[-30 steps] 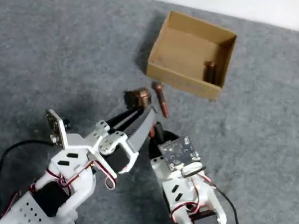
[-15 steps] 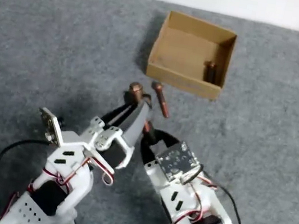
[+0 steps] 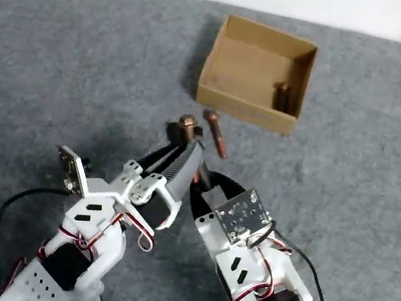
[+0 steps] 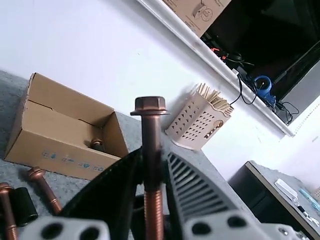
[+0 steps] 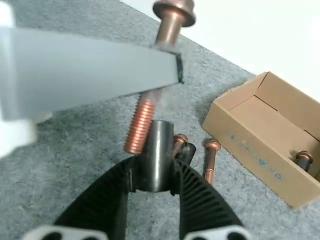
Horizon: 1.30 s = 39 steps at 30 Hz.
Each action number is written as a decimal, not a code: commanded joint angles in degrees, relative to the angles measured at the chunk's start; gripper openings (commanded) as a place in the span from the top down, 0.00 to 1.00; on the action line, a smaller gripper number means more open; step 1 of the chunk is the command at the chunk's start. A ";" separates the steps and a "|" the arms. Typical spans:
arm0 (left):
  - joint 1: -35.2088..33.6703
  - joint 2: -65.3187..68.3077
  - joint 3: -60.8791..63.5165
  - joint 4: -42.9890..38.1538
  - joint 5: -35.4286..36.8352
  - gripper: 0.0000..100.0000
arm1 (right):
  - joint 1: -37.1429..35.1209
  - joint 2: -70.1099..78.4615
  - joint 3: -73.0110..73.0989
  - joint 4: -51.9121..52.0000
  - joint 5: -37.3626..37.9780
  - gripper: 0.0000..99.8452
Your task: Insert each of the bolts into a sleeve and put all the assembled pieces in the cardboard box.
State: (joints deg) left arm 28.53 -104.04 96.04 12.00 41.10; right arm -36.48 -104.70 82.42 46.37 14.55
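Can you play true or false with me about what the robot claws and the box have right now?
The left claw holds a copper-coloured metal bolt. True.
The right claw holds nothing. False: it grips a dark grey metal sleeve.
The brown cardboard box is empty. False: one assembled piece lies inside.
A loose copper bolt lies on the grey carpet near the box. True.

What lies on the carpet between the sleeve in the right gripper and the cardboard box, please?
In the right wrist view, a loose bolt and a second bolt beside a small black sleeve lie on the carpet there.
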 commanded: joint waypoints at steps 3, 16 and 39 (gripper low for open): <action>-1.01 -0.84 0.31 -5.89 -5.36 0.99 | -1.10 -0.66 -3.12 0.04 -0.70 0.99; -1.01 -0.84 0.31 -6.95 -5.80 0.99 | -5.49 -0.66 -3.56 4.53 -0.44 0.99; -6.73 -0.84 1.10 -4.22 -0.09 0.99 | -5.41 -0.66 -6.46 4.35 -0.70 0.99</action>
State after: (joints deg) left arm 21.58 -104.04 96.04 6.90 40.04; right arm -41.49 -104.70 79.16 50.86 14.37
